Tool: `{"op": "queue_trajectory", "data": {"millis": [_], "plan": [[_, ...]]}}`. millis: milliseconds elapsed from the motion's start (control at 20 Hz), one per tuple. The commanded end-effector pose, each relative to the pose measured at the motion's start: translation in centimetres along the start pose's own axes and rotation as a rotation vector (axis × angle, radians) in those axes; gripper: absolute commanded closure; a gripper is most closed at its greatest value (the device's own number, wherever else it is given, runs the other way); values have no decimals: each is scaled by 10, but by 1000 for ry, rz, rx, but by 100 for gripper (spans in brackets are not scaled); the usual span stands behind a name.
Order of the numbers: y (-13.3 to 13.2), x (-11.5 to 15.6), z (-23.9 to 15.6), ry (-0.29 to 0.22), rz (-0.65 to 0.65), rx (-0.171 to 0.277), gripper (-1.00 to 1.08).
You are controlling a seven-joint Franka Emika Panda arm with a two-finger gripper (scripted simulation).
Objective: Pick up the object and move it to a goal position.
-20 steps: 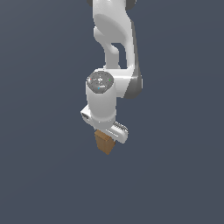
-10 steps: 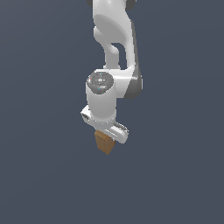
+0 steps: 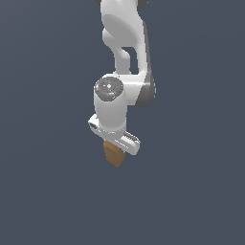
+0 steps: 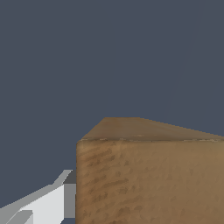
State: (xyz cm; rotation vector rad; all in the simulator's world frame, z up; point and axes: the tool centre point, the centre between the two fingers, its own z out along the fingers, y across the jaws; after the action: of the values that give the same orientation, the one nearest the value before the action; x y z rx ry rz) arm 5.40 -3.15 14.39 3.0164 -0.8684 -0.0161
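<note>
The object, a small tan-brown wooden block [image 3: 114,155], hangs under my white gripper [image 3: 116,149] in the middle of the exterior view. The block pokes out below the gripper's white hand, and the fingers themselves are hidden behind the hand and the block. In the wrist view the block [image 4: 148,175] fills the near field, with one white finger [image 4: 48,201] beside it. The gripper is shut on the block. No goal marker shows in either view.
The white arm [image 3: 125,52] rises from the gripper out of the exterior view's top edge. Around it there is only a plain dark blue-grey background, with no surface edge or other object visible.
</note>
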Motion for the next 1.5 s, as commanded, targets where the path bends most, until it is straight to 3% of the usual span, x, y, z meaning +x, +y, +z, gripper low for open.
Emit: {"op": "queue_trajectory", "data": {"millis": [0, 450, 1450], "plan": [[2, 0, -11, 8, 0, 5, 108], [29, -18, -57, 8, 0, 5, 108], [120, -76, -220, 8, 1, 6, 108]]}}
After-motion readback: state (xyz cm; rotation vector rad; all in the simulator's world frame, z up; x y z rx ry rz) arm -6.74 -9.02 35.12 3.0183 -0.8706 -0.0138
